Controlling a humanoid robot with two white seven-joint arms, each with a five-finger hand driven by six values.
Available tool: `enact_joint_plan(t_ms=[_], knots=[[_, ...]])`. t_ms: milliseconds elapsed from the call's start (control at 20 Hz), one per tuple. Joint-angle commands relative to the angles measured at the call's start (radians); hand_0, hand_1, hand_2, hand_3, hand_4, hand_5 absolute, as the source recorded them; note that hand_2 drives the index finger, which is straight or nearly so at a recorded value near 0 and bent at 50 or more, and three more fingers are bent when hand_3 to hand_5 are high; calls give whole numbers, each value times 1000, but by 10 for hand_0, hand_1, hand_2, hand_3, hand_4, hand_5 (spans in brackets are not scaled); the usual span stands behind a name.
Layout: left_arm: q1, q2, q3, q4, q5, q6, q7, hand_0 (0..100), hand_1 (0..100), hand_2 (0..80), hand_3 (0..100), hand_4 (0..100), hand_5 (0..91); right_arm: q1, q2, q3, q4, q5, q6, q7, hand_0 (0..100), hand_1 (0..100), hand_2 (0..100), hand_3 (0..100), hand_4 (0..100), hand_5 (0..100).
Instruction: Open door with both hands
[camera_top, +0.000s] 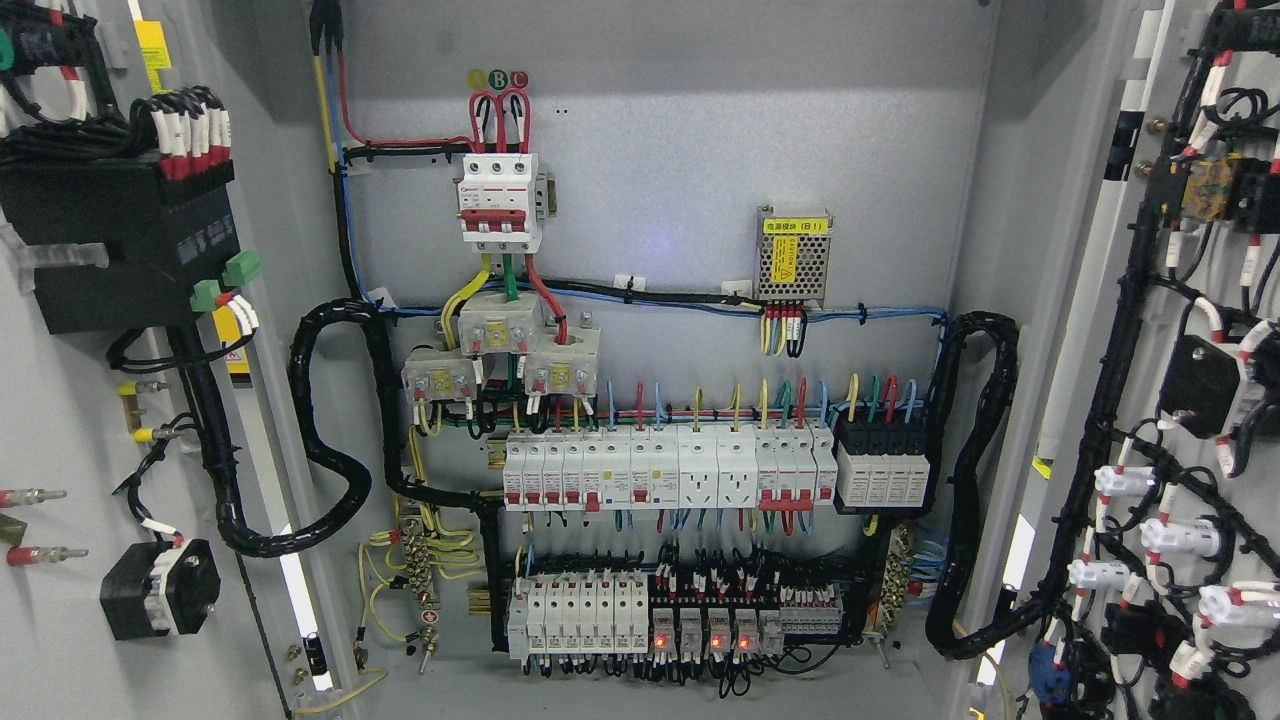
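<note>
Head view: both cabinet doors, left door (90, 420) and right door (1180, 400), stand swung wide at the cabinet's side edges, exposing the breaker rows (670, 480) on the back panel; opening looks finished. Neither robot hand is in view, finger state unknown.

Both grey doors of the electrical cabinet stand wide open: the left door (60, 420) fills the frame's left edge, the right door (1180, 300) its right edge, each inner face carrying black wiring looms and mounted components.
</note>
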Motion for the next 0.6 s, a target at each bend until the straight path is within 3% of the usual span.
enact_joint_plan(t_ms=[0,150,300,350,551], knots=[[-1,-15,-1,-26,0,0,-1,120,556,0,0,0,0,-5,5,66,-5,2,3,-3,0,500,40,0,0,0],[-1,-13,-1,-26,0,0,-1,120,556,0,0,0,0,-5,7,66,-3,5,2,-16,0,500,40,0,0,0],[-1,-13,-1,-25,0,0,-1,120,556,0,0,0,0,-5,7,95,-8,0,-1,-95,0,500,40,0,0,0],[-1,-13,-1,-26,0,0,-1,120,556,0,0,0,0,-7,7,98,-8,0,-1,-105,0,500,40,0,0,0],[-1,-13,-1,-26,0,0,-1,120,556,0,0,0,0,-19,7,105,-23,-1,-3,-106,0,500,40,0,0,0]])
